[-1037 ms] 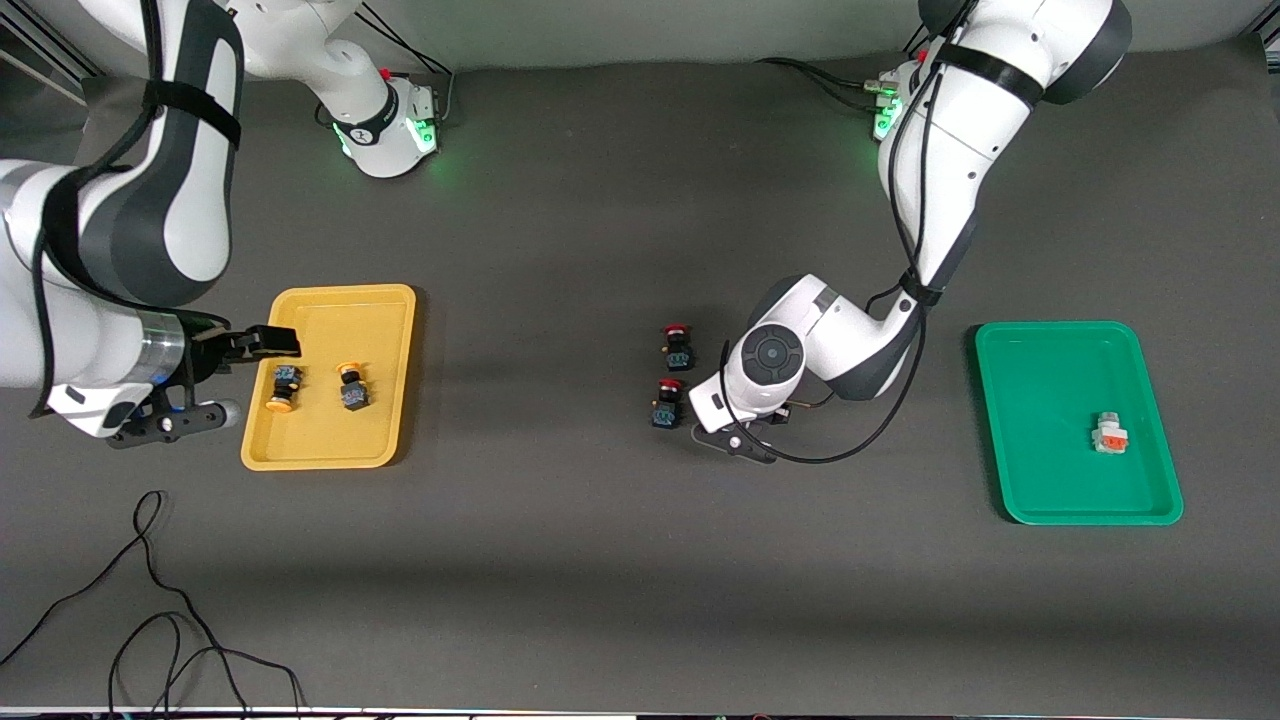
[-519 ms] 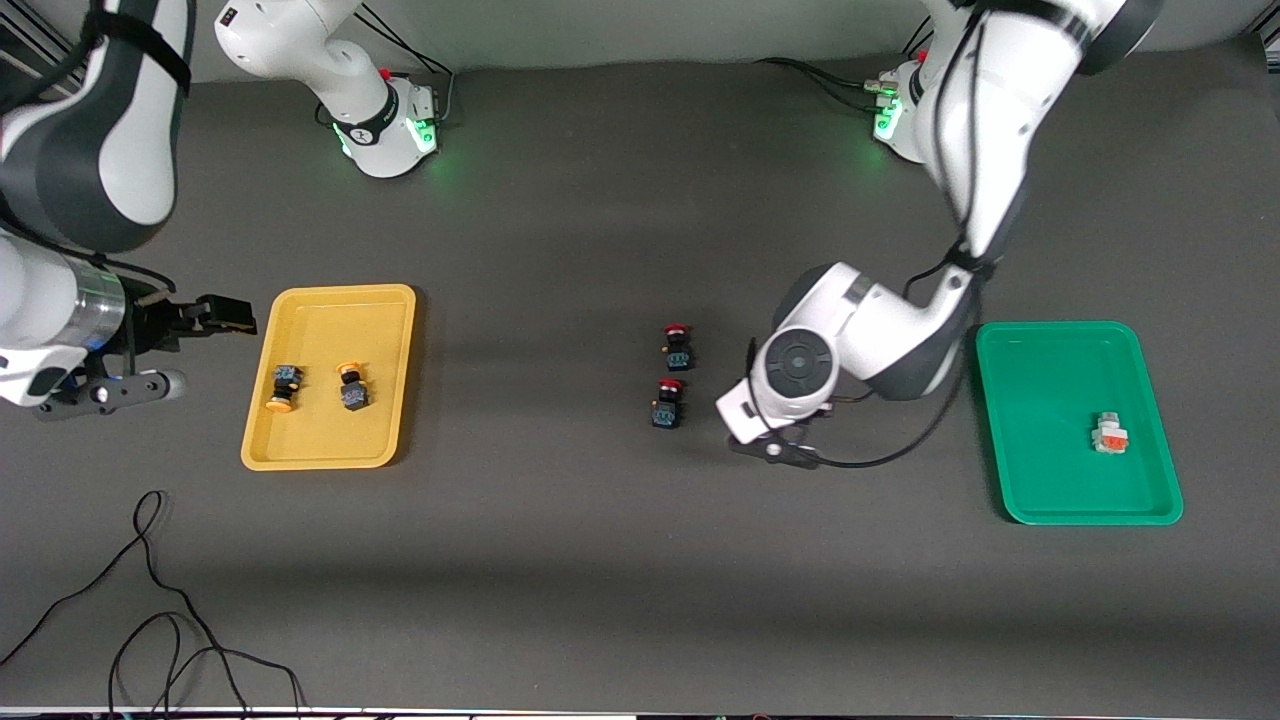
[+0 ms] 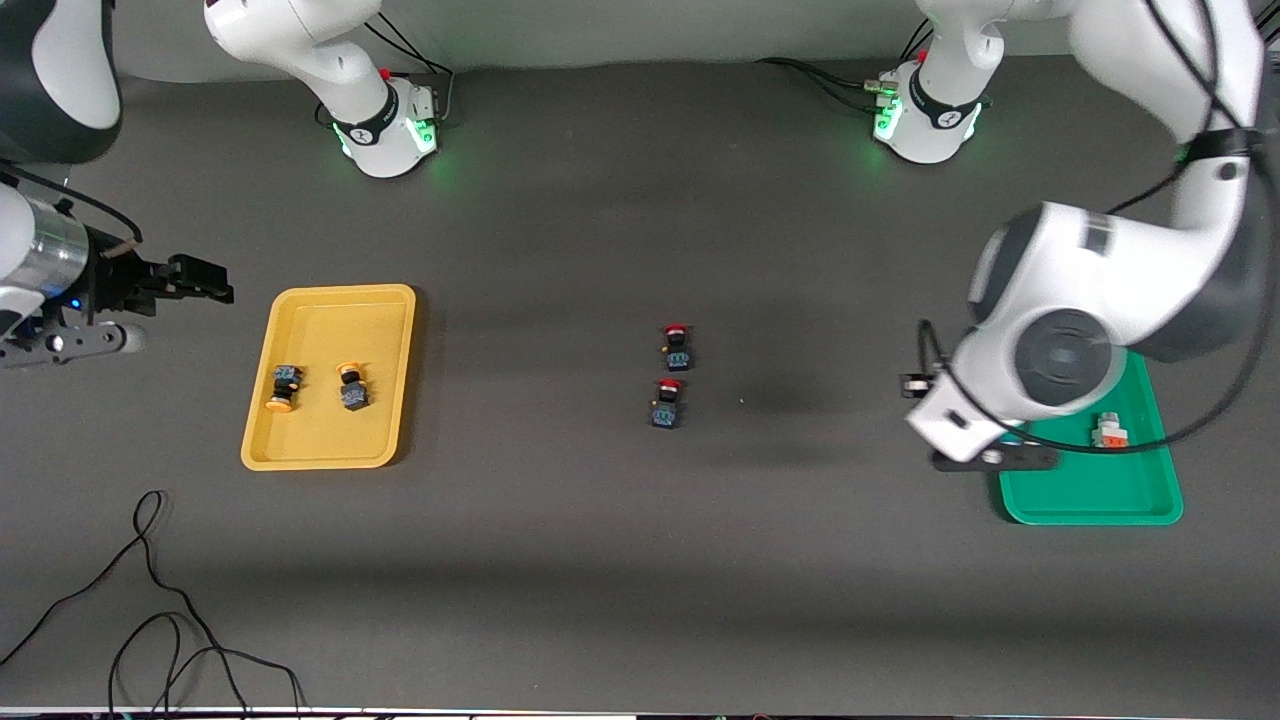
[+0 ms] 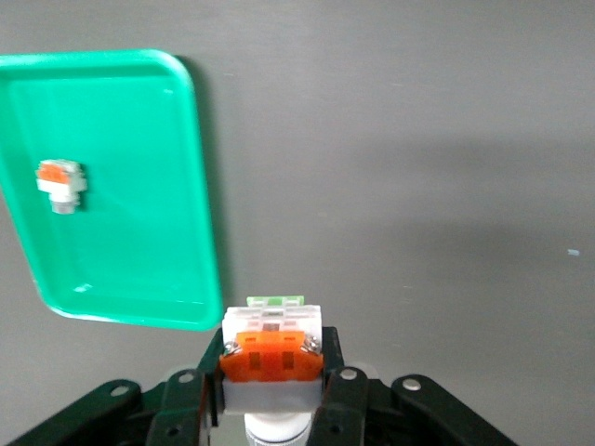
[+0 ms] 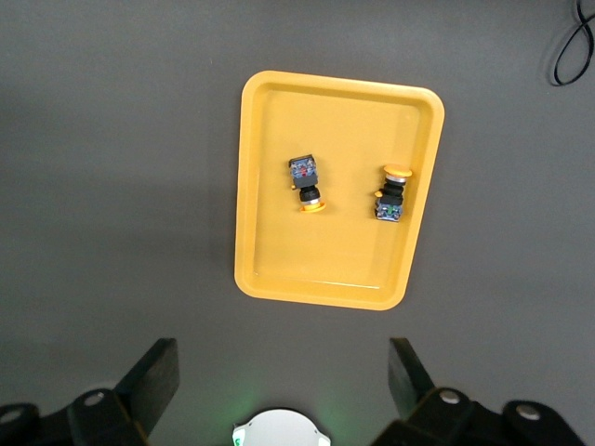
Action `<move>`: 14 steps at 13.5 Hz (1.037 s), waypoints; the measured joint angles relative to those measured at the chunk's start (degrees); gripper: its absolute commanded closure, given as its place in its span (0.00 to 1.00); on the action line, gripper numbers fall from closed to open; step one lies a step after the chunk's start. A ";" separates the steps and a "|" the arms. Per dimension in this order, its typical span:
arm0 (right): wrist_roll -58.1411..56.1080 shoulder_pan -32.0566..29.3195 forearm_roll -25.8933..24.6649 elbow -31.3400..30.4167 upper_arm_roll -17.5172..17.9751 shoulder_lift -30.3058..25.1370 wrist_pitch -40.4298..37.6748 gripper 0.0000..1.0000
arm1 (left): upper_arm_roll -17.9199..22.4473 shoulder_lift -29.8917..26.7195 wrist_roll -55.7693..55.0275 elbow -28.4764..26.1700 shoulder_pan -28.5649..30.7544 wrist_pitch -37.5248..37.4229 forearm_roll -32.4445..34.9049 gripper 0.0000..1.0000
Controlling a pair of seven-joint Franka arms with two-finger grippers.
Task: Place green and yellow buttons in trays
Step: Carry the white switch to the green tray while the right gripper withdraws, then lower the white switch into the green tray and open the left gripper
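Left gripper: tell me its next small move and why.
Probably carry on a little farther over the green tray, then lower and release. The left gripper is shut on a white-bodied button, and the left wrist view shows it over bare table just off the tray's rim. One white-bodied button already lies in that tray.

The left end effector hangs in the air over the edge of the green tray. A white button with an orange block lies in that tray, just beside it.

The right end effector hangs over the table, near the yellow tray. Two black buttons with yellow caps lie in that tray.

Two black buttons with red caps sit on the table between the two end effectors, well apart from both.
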 measured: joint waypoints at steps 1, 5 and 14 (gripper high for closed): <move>0.19 -5.15 -0.20 -0.54 4.68 -0.98 0.14 0.00 | 0.07 0.11 3.11 -0.01 2.80 0.05 -0.05 1.00; 0.30 -21.07 -0.45 -0.66 17.60 -2.60 0.99 0.00 | 0.23 0.98 11.76 -1.23 11.55 3.09 0.04 1.00; 0.54 -21.26 -1.40 1.75 18.56 -2.06 1.94 0.00 | 0.44 3.98 20.01 -29.05 23.27 44.48 0.61 1.00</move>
